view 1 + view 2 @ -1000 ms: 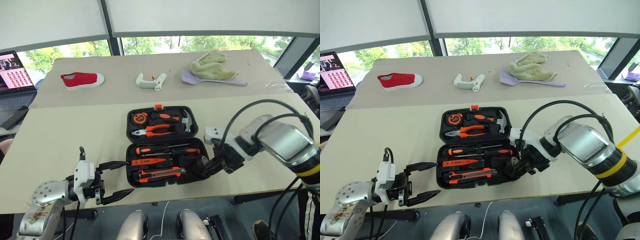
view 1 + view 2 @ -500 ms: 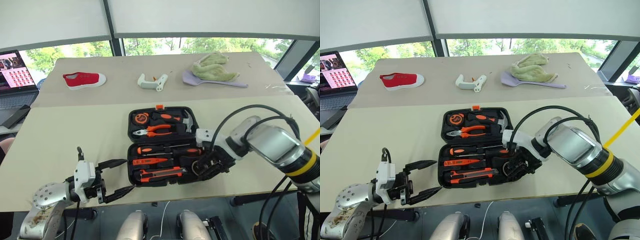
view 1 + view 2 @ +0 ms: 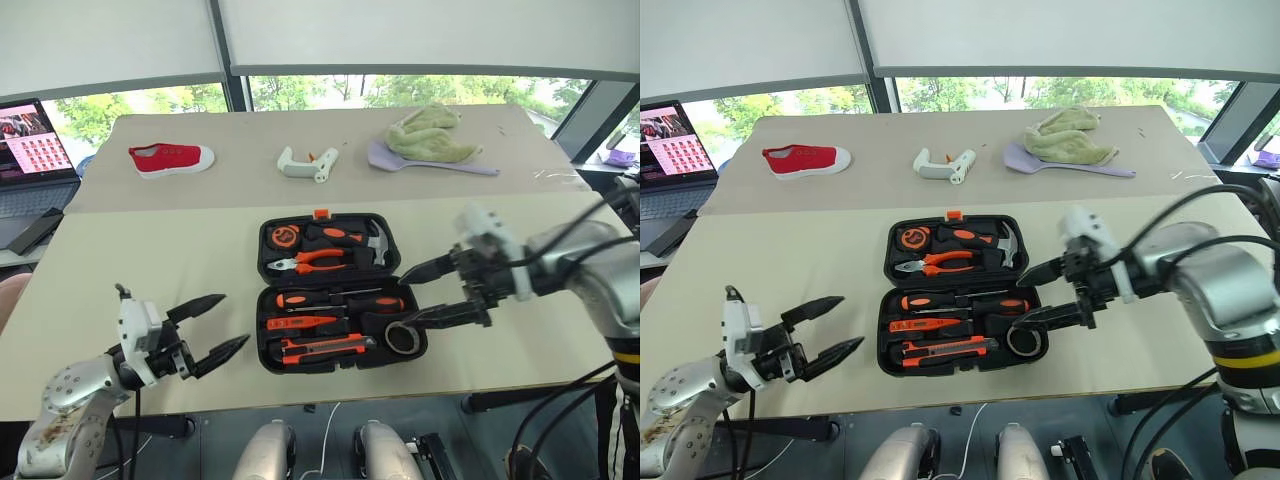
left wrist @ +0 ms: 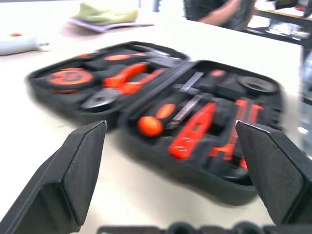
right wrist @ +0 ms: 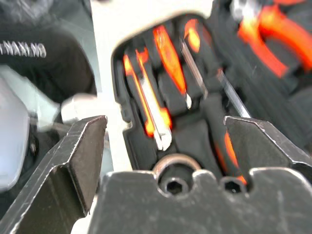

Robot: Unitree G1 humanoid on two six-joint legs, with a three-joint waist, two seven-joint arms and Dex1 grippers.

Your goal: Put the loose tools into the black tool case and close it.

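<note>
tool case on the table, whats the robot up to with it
The black tool case lies open on the table, with the screwdrivers, utility knife and tape roll in its near half. The right gripper hangs open just above that tape roll, holding nothing. The left gripper is open too, off the case's left side. The lid isn't shut yet.

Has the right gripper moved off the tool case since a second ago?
Yes. The right gripper has lifted up and away from the black tool case, now open above the tape roll in its corner.
</note>
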